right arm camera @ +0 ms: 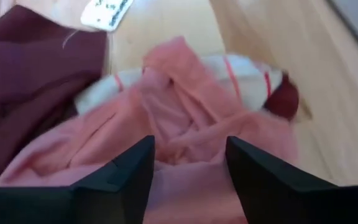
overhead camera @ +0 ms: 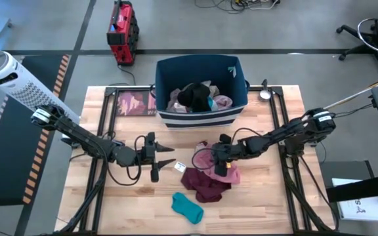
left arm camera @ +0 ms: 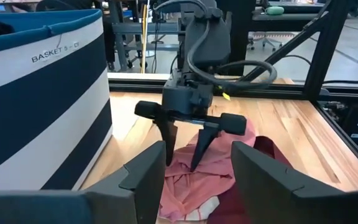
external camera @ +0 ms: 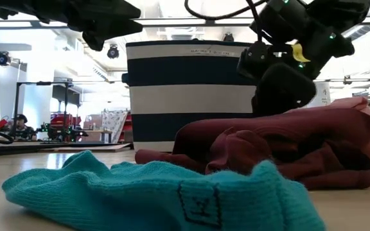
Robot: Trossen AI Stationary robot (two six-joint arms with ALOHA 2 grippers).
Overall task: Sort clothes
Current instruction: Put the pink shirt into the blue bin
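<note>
A pink garment (overhead camera: 205, 157) lies crumpled at the table's middle, against a maroon one (overhead camera: 205, 185) on its near side. A teal piece (overhead camera: 188, 207) lies flat nearer the front edge. More clothes (overhead camera: 199, 98) fill the striped dark blue bin (overhead camera: 241, 105) at the far side. My right gripper (left arm camera: 182, 163) stands open over the pink garment (right arm camera: 185, 118), fingers pointing down at its folds. My left gripper (overhead camera: 168, 156) hovers open and empty to the left of the pile, pointing level toward it. My right gripper comes at the pink garment's upper folds (left arm camera: 185, 174) from above, slanting down, one open finger (left arm camera: 168, 146) on either side of them. I cannot tell whether the fingertips touch the cloth. The garment lies slack on the table.
A small white tag (overhead camera: 180, 166) lies on the wood between the two grippers. A flat printed card (overhead camera: 135, 103) lies left of the bin and a small round metal thing (overhead camera: 266, 94) right of it. Bare wood lies along the table's left and right sides.
</note>
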